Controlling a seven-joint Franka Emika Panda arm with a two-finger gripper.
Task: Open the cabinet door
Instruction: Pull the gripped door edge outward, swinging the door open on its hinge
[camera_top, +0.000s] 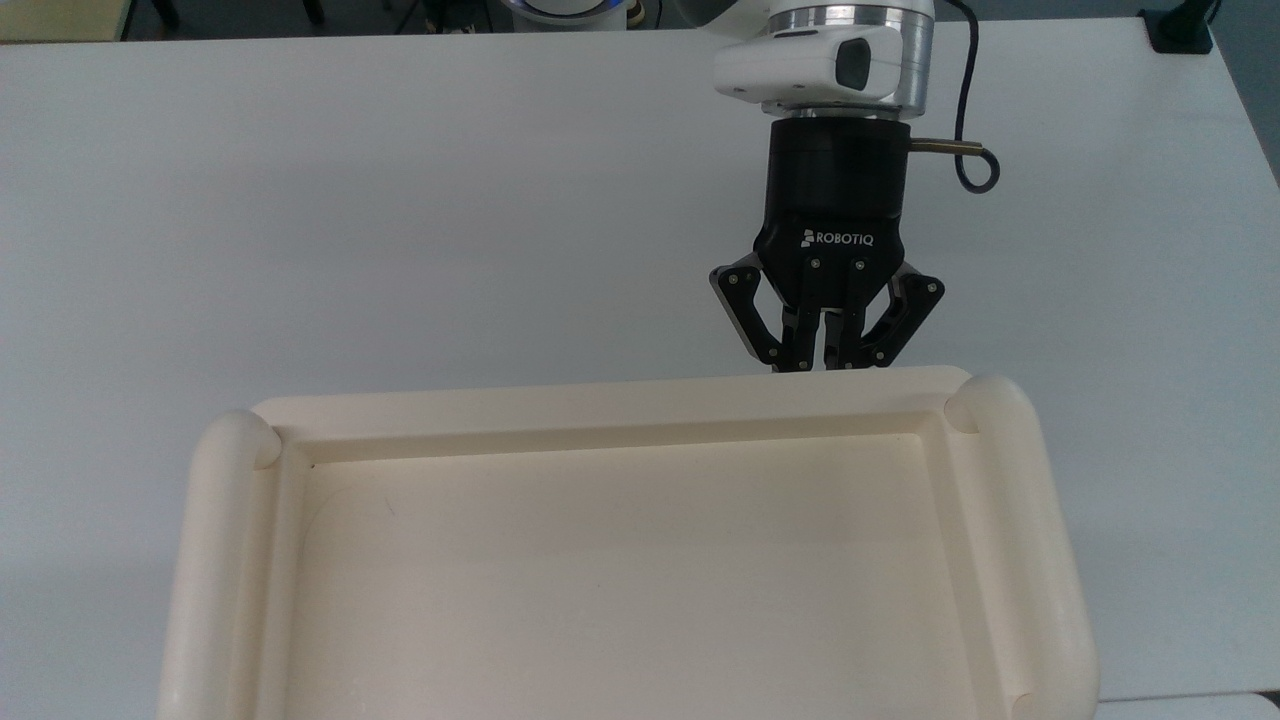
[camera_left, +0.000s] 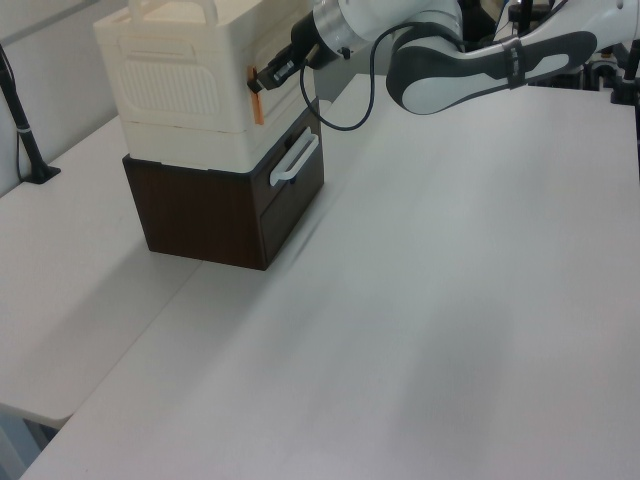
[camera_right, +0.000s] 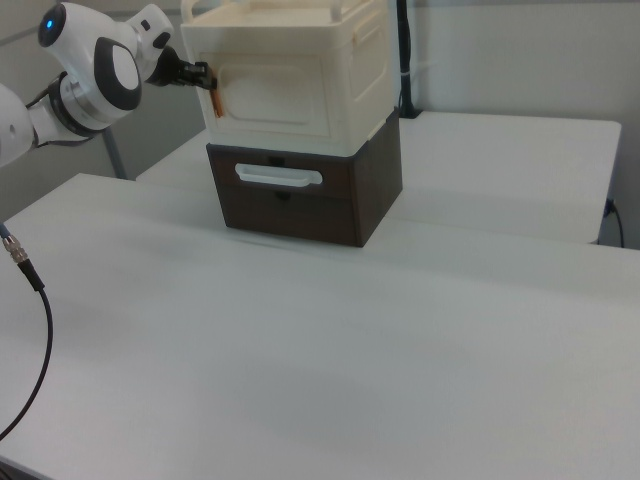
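hand (camera_right: 203, 76) at cabinet door (camera_right: 272, 94) edge

Matt cream plastic cabinet (camera_top: 620, 560), dark wood base (camera_left: 200, 215), smooth white table (camera_top: 350, 200)
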